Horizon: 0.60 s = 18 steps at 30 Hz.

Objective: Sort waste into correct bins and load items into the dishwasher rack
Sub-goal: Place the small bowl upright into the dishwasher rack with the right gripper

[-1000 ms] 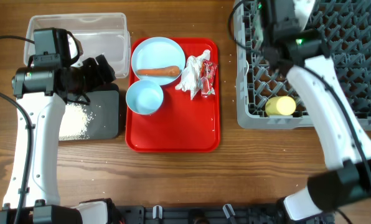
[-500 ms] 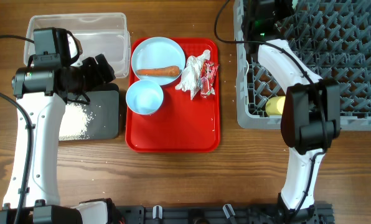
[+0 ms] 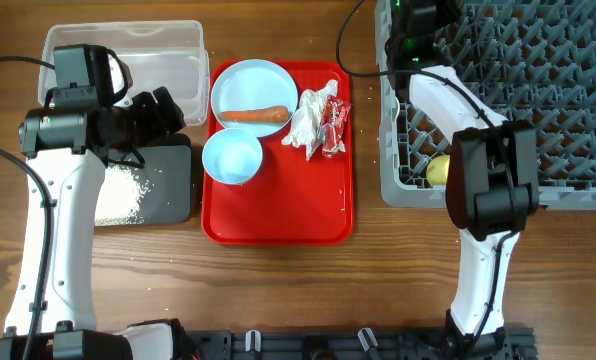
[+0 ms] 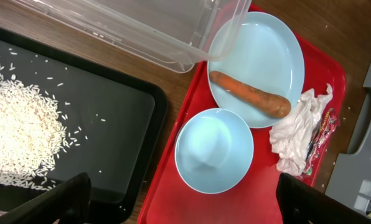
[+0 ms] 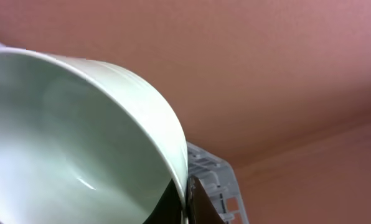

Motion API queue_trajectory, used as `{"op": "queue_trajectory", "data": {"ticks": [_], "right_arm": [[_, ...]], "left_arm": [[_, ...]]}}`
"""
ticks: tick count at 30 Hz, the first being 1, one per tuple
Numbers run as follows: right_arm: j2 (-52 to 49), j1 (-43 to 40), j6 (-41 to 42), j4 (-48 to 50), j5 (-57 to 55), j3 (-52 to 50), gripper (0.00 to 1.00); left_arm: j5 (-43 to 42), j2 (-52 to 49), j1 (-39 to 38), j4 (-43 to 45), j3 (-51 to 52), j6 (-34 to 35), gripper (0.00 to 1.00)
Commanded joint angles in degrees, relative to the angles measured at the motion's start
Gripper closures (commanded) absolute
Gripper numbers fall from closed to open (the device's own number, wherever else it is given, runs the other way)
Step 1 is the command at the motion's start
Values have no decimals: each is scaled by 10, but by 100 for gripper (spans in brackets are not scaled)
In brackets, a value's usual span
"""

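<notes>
My left gripper is open and empty above the edge between the black tray and the clear box; in the left wrist view its fingers are spread wide. White rice lies in the black tray. The pale blue plate holds the carrot on the red tray, beside the small bowl and the wrappers. My right gripper is shut on the rim of the pale green bowl at the rack's far left corner. The yellow cup lies in the rack. The brown scrap is out of view.
The rack fills the right side to the table's edge. My right arm stretches over the rack's left part. Bare wood lies in front of the red tray and the rack.
My right arm has swung back toward the far left corner of the rack, its gripper now at the top edge of the overhead view. The left arm has not moved.
</notes>
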<state>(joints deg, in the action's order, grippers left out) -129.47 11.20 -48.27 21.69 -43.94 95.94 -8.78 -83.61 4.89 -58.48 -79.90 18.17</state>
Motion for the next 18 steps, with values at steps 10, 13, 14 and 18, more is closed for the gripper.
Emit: {"op": "queue_trajectory", "data": {"ticks": [10,13,14,18], "right_arm": [[-26,-17,7,72,19,8,96],[-26,-17,7,23,18,8,96],[-26,-16,9,4,18,8,95],[-26,-7,9,-48,15,8,95]], "left_arm": [[6,2,3,5,-8,3,5],[6,2,3,5,-8,3,5],[6,2,3,5,-8,3,5],[5,2,3,4,-8,3,5]]}}
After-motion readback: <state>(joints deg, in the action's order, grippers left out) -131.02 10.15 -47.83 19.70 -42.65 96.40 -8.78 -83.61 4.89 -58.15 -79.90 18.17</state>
